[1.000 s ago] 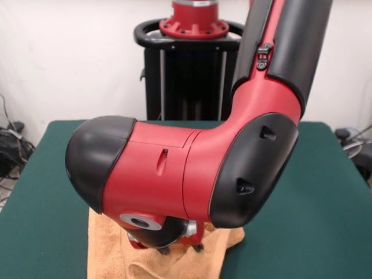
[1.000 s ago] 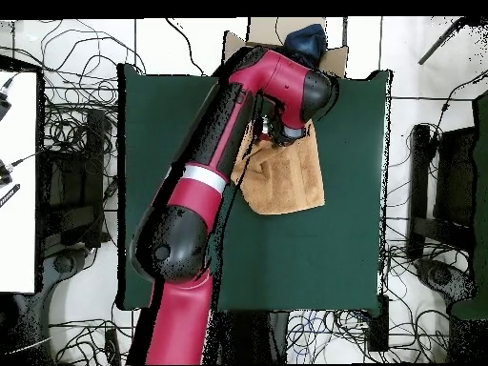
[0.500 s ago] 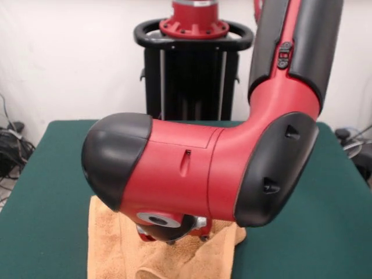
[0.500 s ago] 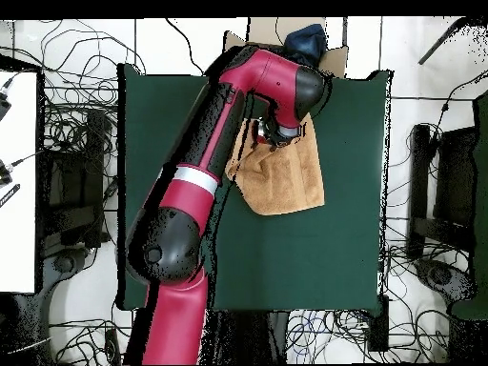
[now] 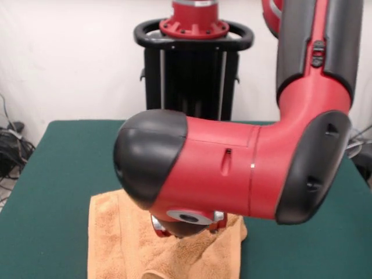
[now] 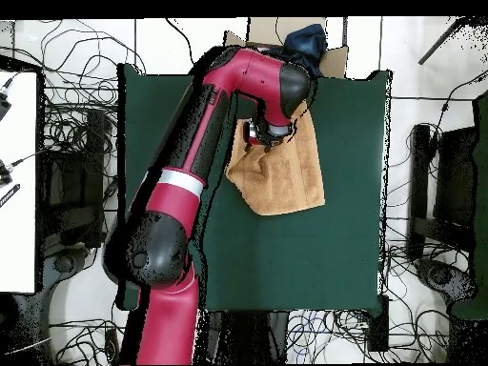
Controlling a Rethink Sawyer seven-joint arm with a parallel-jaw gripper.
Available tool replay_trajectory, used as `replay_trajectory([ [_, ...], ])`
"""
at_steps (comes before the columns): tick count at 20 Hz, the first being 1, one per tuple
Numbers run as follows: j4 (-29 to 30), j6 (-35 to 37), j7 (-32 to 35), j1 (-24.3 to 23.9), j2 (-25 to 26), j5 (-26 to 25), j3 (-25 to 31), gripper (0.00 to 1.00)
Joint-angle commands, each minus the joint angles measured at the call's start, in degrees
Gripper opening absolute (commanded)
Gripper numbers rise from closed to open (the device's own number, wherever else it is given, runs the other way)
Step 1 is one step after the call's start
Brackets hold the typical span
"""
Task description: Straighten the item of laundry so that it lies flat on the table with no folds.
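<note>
Right now you are mid-way through the straightening step, as I judge it: closest to the front camera, the towel (image 5: 125, 241) lies on the near part of the worktop (image 5: 52, 174), and it is not flat yet. You can see a rolled, tube-like fold at its bottom edge and a raised, bunched ridge running up toward the arm, while its left portion lies smoother. It is peach-tan terry cloth, soft and nubby, so expect it to drape and drag rather than slide cleanly. From above, the towel (image 6: 286, 176) shows as a skewed, roughly four-sided patch with one corner pointing toward the robot's base, so its edges are not squared up. Just behind and over the bunched part sits the gripper (image 5: 186, 228), low on the cloth; the bulky red and black arm (image 5: 232, 174) hides it, so you cannot tell how far apart it is or whether it has any cloth. Your next move likely calls for pulling the gathered side outward, away from the smooth part, to spread the ridge. Farther back, the dark green felt-like worktop is bare up to the black pedestal (image 5: 192, 75).
</note>
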Motion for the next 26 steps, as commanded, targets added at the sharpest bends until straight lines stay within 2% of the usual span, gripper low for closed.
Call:
replay_trajectory([
  [1,2.79,-8.45,-23.48,1.24,0.83,-6.66,3.0,1.0],
  [7,4.23,-9.26,-29.93,1.82,1.65,-11.34,3.92,1.0],
  [15,7.7,1.22,-40.04,2.87,3.26,-15.59,3.38,1.0],
  [20,5.85,2.1,-39.73,2.42,3.08,-16.27,2.82,1.0],
  [26,5.28,8.7,-40.54,2.31,6.05,-18.22,2.05,1.0],
])
